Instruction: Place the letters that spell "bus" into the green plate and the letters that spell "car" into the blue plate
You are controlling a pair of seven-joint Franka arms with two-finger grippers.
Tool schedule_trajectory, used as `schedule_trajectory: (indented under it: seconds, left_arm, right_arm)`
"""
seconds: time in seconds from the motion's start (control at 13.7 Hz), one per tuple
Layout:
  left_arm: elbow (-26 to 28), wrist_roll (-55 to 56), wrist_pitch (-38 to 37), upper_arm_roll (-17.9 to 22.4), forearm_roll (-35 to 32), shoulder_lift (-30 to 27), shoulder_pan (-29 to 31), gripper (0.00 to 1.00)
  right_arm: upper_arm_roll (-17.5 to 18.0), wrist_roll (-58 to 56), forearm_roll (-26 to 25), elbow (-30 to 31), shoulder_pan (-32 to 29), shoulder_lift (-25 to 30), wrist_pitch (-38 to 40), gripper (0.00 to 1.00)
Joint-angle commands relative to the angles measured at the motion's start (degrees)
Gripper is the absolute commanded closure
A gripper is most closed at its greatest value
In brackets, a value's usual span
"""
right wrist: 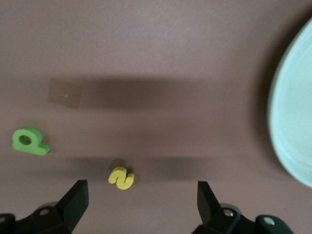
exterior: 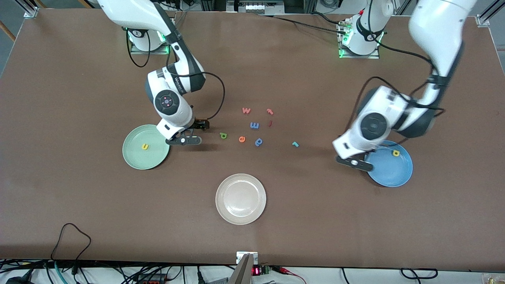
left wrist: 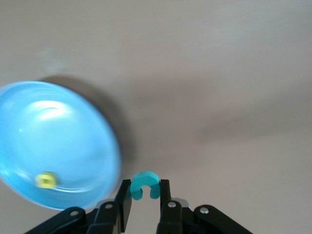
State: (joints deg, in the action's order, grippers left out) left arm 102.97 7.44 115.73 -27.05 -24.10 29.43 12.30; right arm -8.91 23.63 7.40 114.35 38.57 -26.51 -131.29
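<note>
Clock directions are as the front camera sees the bench (exterior: 79,221), with 12 toward my arm bases.

Closest to the camera is the beige-white plate (exterior: 240,199), nothing in it.

Next up, at about 2 o'clock from it, is the blue plate (exterior: 390,173), sitting toward my left arm's end. The yellow a (exterior: 395,152) lies inside near the rim at 12 o'clock. My left tool (exterior: 355,162) hangs over the bench right at that plate's 9 o'clock rim. It's clenched on the teal c (left wrist: 145,184), pinched between the two fingers with the open side of the letter facing the tool.

At about 10 o'clock from the beige plate is the green plate (exterior: 134,157), toward my right arm's end, with the yellow u (exterior: 145,146) roughly in its middle. My right tool (exterior: 185,140) sits low over the bench just off that plate's 3 o'clock rim, fingers spread wide and gripping nothing. The yellow s (right wrist: 121,177) lies flat on the bench between them, touching neither.

The green b (exterior: 223,135) is at 3 o'clock of that tool, near it. Past that come the orange e (exterior: 242,139) and the blue p (exterior: 258,142) side by side, then the teal r (exterior: 295,144) on its own toward the blue plate.

Farthest off are the blue m (exterior: 254,125) and three reddish letters (exterior: 246,110) at its 12 to 3 o'clock.
</note>
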Motion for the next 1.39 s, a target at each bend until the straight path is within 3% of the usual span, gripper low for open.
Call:
schedule_trajectory:
  seconds: [0.0,0.07,0.15,0.22,0.44,0.73,1.02,1.32]
  left_arm:
    - [0.56,-5.24,2.47,-0.72,-1.13,1.85,5.62,0.79]
    - [0.48,-5.25,2.66,-0.54,-1.13,2.21,5.89,0.79]
    - [0.48,-5.51,2.92,-0.72,-1.13,3.08,8.07,0.54]
    - [0.48,-5.25,3.01,-0.81,-1.04,3.27,8.26,0.01]
    - [0.48,-4.81,2.22,-2.29,-0.86,2.57,8.00,0.00]
    - [-0.40,2.80,2.13,-9.14,0.19,2.74,6.60,0.00]
    - [-2.51,32.45,2.84,-9.51,0.72,5.81,-2.96,0.00]
    - [-1.37,59.72,6.86,-10.03,2.21,7.48,-6.22,0.00]
  right_arm:
    - [-0.49,4.13,1.03,0.26,2.12,-1.79,-2.11,0.10]
    - [-0.49,5.28,1.03,0.35,2.39,-2.58,-3.08,0.13]
    - [-0.49,5.72,1.03,0.35,2.74,-3.63,-4.22,0.20]
    - [-0.49,6.42,1.12,0.26,3.44,-4.07,-4.58,0.25]
    - [-0.49,8.71,1.12,0.26,4.41,-4.61,-4.67,0.32]
    - [-0.49,8.71,1.12,0.44,4.41,-5.04,-4.50,0.37]
    - [-0.49,8.80,1.12,0.44,4.32,-5.66,-4.58,0.47]
    - [-0.49,8.71,1.12,0.44,3.80,-6.10,-5.02,0.58]
